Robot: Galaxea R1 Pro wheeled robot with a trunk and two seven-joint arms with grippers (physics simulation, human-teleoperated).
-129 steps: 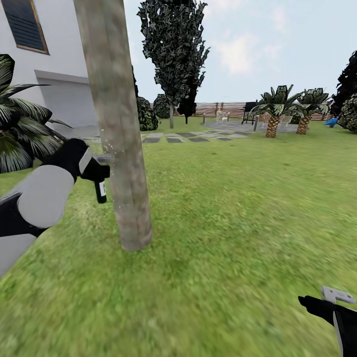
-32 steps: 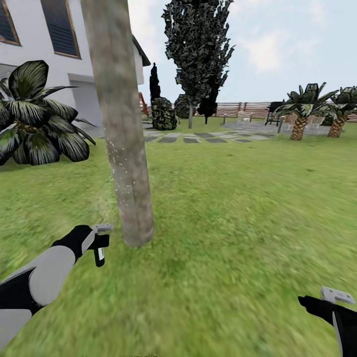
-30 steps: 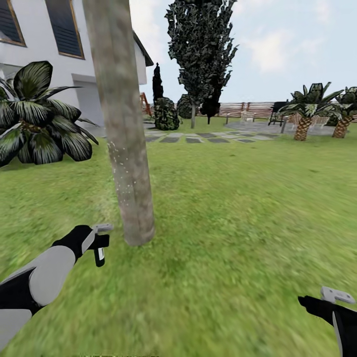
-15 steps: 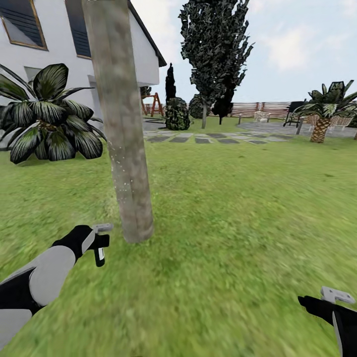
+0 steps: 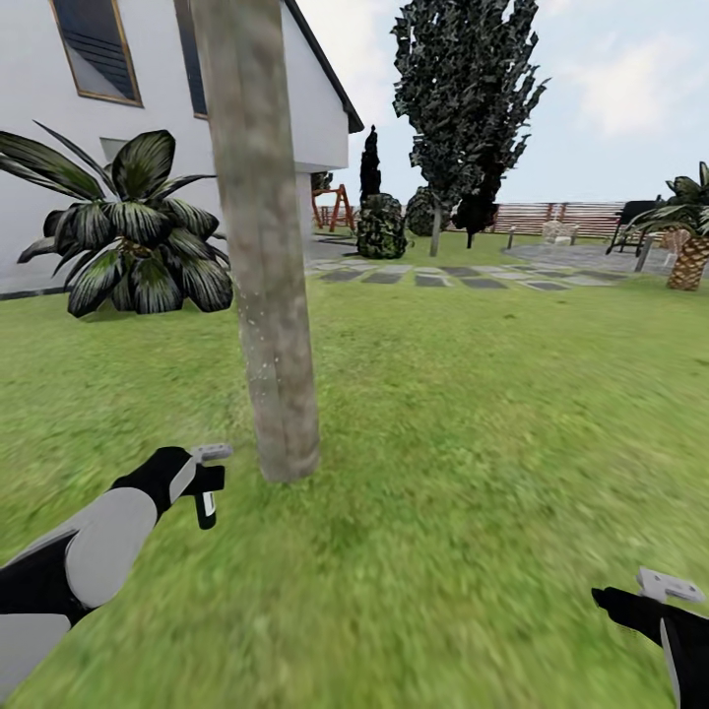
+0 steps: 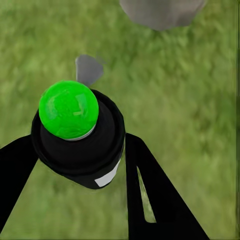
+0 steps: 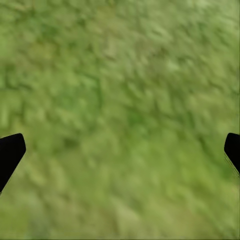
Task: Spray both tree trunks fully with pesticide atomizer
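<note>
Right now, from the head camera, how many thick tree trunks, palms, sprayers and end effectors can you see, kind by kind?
Thick tree trunk: 1
Palm: 1
Sprayer: 1
End effectors: 2, the left end effector and the right end effector
Total: 5

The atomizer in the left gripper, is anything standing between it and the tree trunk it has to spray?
Nothing visible does. The left gripper holds the pesticide atomizer low, beside the base of the tree trunk, with only bare grass in the gap between them.
</note>
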